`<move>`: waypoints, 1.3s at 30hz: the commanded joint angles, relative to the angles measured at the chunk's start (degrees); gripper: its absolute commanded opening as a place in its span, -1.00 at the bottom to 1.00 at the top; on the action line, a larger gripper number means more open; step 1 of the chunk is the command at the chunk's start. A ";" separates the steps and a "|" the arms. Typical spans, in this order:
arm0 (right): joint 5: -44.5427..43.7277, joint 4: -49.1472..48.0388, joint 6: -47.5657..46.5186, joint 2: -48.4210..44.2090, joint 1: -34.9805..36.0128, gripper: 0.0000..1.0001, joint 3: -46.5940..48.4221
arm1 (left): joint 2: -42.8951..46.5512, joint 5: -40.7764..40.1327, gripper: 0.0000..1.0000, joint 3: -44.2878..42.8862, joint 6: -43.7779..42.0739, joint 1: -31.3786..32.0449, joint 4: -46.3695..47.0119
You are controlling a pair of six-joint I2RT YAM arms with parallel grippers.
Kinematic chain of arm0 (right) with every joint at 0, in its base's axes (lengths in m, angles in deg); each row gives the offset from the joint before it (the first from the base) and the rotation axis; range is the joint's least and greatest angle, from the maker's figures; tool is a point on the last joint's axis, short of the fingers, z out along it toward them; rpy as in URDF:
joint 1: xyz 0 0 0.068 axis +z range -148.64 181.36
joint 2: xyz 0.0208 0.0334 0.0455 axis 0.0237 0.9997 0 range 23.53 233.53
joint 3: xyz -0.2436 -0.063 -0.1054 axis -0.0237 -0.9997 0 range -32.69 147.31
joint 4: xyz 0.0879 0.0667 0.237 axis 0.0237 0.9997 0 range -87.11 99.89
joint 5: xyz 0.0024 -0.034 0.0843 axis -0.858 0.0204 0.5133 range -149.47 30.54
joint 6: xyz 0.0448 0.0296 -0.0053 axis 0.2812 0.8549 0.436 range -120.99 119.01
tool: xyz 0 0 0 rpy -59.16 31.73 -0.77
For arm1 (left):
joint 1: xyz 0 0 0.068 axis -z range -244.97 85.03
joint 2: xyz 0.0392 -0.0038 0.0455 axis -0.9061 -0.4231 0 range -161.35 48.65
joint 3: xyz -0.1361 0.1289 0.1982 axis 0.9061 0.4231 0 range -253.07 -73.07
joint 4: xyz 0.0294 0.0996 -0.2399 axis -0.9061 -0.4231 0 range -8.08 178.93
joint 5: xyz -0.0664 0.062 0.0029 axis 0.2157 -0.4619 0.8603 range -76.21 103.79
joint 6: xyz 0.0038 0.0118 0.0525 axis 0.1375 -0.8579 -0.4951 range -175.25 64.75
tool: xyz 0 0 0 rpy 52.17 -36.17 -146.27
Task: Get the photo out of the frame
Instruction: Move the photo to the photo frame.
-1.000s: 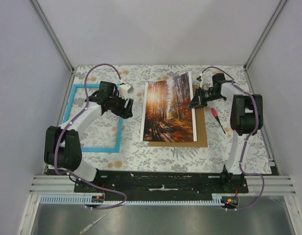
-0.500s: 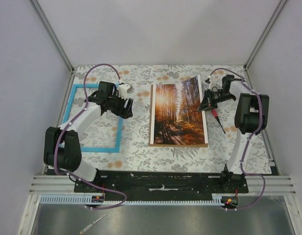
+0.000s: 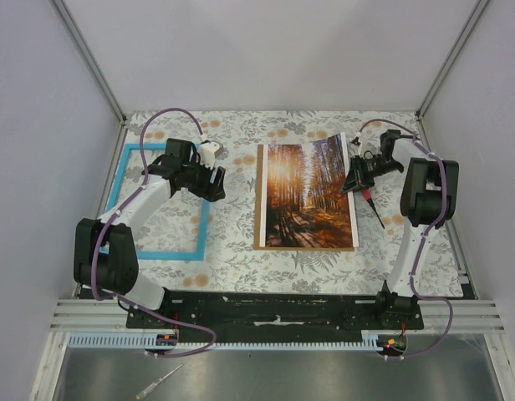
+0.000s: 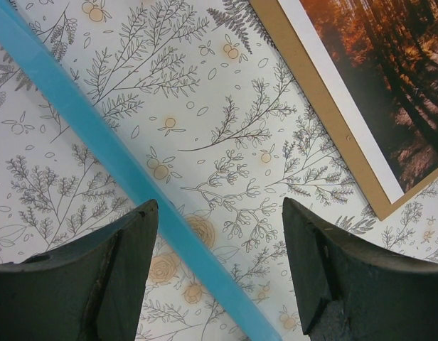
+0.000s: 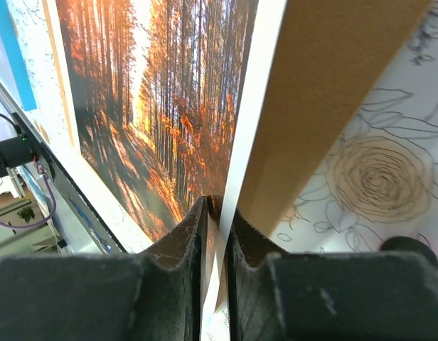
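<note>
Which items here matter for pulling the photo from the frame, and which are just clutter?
Job: the photo, pinched at its edge by the right hand; the frame, lying apart on the left.

Lying about: brown backing board under the photo; red-handled tool beside the right arm; thin tool on the metal ledge near the arm bases.

No legible text or markings
</note>
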 commanded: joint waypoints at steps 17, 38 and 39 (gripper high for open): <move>-10.48 -1.08 -0.15 -5.98 -2.14 0.29 2.21 | 2.51 1.34 0.59 -0.16 1.59 -1.29 1.98; -24.62 -22.77 -0.67 -45.51 -2.31 0.96 -25.89 | 19.02 -18.51 0.99 1.58 1.68 -3.66 1.28; -26.46 -24.10 -0.76 -48.15 -2.31 0.96 -27.57 | 20.52 -19.65 0.99 2.81 1.76 -3.92 1.71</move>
